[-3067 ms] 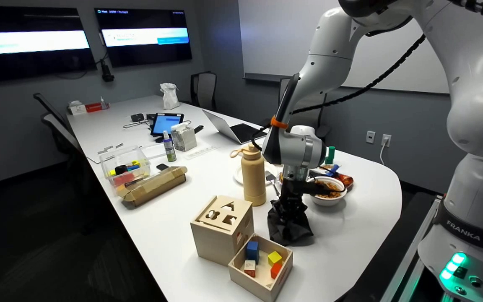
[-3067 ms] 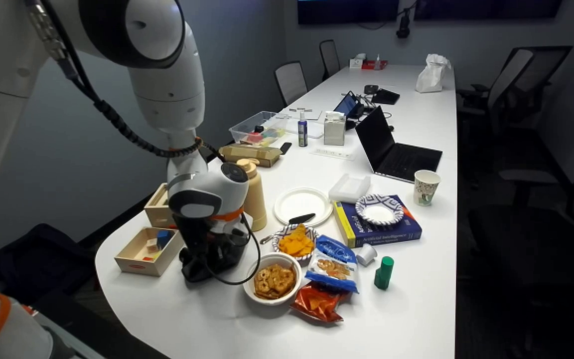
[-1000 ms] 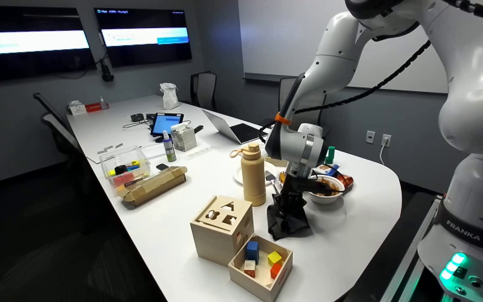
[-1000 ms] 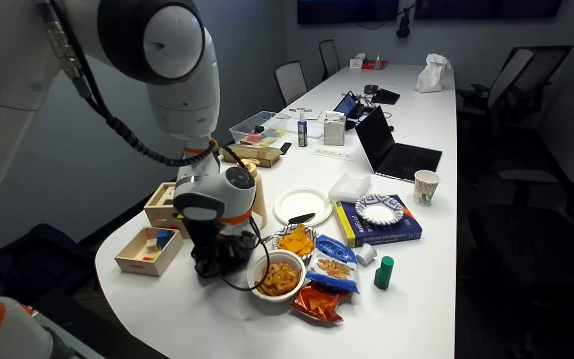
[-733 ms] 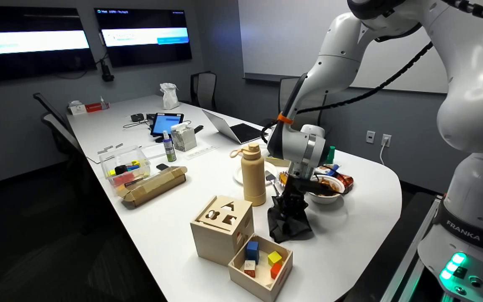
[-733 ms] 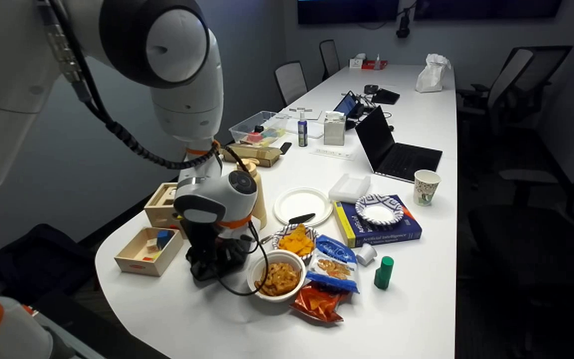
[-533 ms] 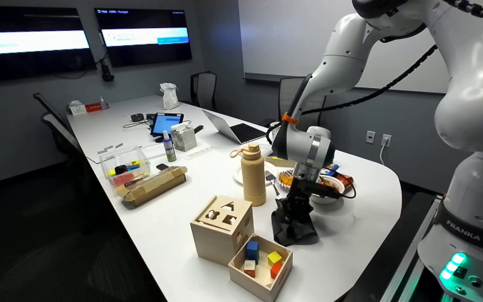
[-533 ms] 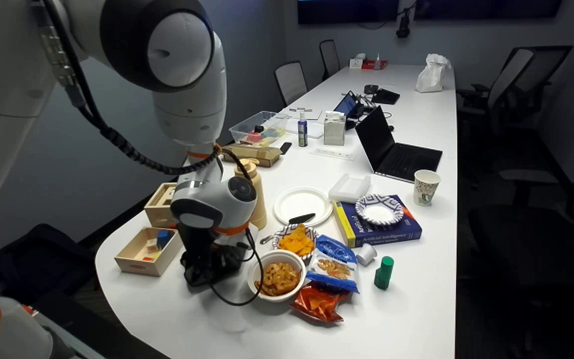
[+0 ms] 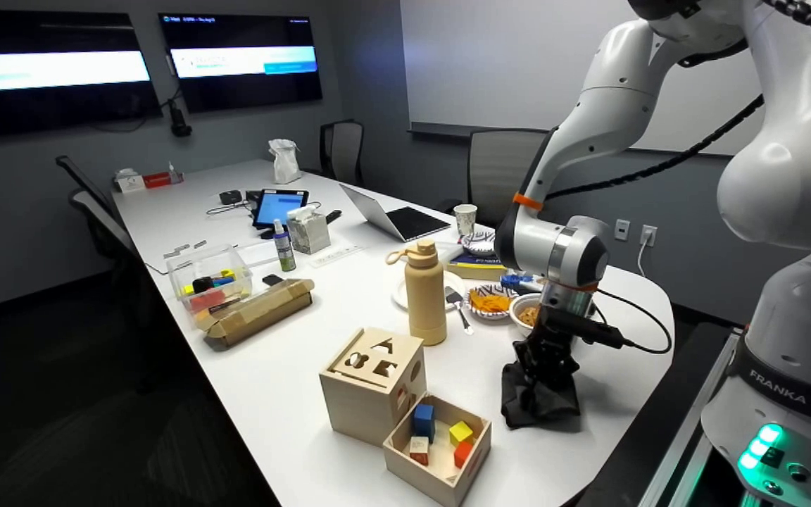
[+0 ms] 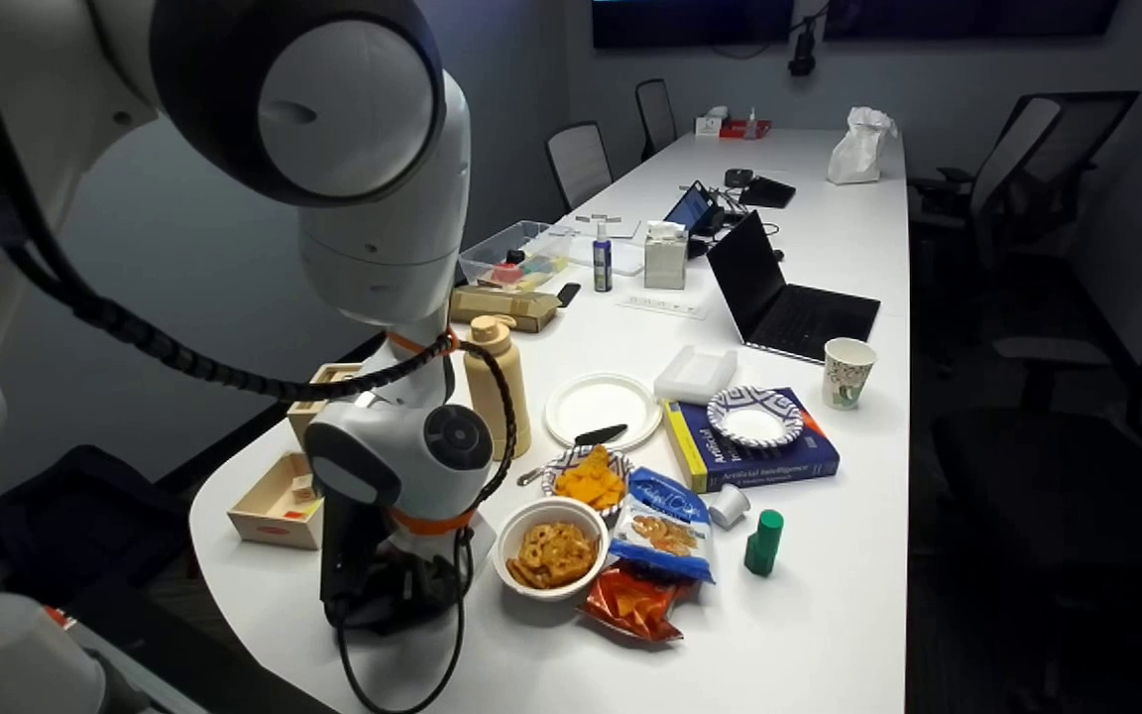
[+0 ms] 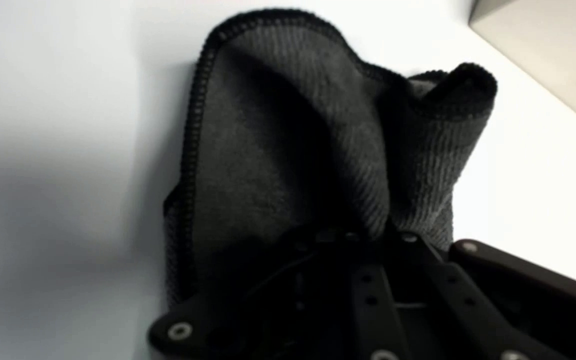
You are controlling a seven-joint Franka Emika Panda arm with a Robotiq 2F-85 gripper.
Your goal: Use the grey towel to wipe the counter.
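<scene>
The dark grey towel (image 11: 258, 150) is bunched and folded, with a black stitched edge. It rests on the white counter (image 9: 631, 394) below my gripper. My gripper (image 11: 378, 237) is shut on the towel, pinching a fold between its fingers, and points down. In an exterior view the towel (image 9: 536, 408) hangs spread out under the gripper (image 9: 545, 377), with its lower edge at the counter. In an exterior view the gripper (image 10: 393, 595) and towel are dark and run together, mostly hidden behind the wrist.
The open wooden tray (image 9: 441, 458) with blocks and the shape-sorter box (image 9: 374, 387) stand beside the towel. A tan bottle (image 9: 425, 296), a pretzel bowl (image 10: 551, 548), a chip bowl (image 10: 591, 483), snack bags (image 10: 665, 526) and a plate (image 10: 601, 407) are further along.
My gripper has carried the towel along the counter, away from the bottle and shape-sorter box, toward the robot base. The pretzel bowl has shifted slightly since the oldest frames.
</scene>
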